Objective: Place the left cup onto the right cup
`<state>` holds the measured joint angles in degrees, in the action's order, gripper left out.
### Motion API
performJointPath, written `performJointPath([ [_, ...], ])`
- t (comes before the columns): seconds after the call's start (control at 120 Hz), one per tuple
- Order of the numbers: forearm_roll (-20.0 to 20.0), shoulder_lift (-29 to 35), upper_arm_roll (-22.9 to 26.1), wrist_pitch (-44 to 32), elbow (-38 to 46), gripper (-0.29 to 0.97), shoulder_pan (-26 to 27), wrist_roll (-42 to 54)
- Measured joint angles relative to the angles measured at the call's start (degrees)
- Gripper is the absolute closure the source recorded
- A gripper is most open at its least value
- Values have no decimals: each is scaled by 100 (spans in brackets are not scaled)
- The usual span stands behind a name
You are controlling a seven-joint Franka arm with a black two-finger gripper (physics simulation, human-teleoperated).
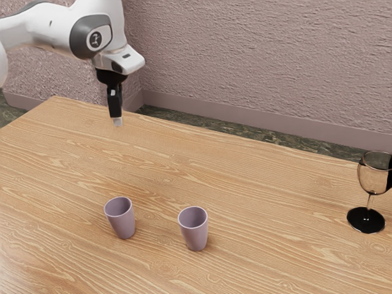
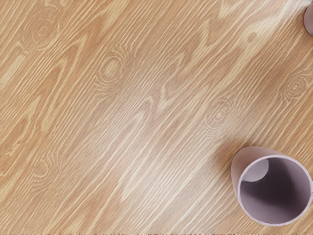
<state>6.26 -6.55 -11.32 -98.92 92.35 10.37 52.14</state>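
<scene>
Two mauve cups stand upright on the wooden table [image 1: 257, 184], near its front. The left cup [image 1: 120, 217] and the right cup [image 1: 193, 227] are about a cup's width apart. My gripper [image 1: 116, 121] hangs well above the table near its far edge, pointing down, far behind the left cup and holding nothing. In the wrist view one mauve cup [image 2: 271, 188] shows from above with its mouth open, and the rim of the other cup [image 2: 309, 19] peeks in at a corner.
A wine glass [image 1: 373, 190] with a dark base stands at the exterior view's right edge of the table. A textured pink wall runs behind the table's far edge.
</scene>
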Motion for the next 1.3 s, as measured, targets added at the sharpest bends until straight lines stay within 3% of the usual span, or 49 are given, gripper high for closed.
performJointPath([
  [0.1,-2,71,12,-92,227,0,-20,-34],
  [0.592,132,332,98,-2116,2604,0,85,-486],
  [1.067,227,248,95,-2974,3570,0,-114,-893],
  [1.125,217,197,95,-3052,3605,7,-122,-929],
  [1.3,214,80,98,-3252,3677,48,-132,-1028],
])
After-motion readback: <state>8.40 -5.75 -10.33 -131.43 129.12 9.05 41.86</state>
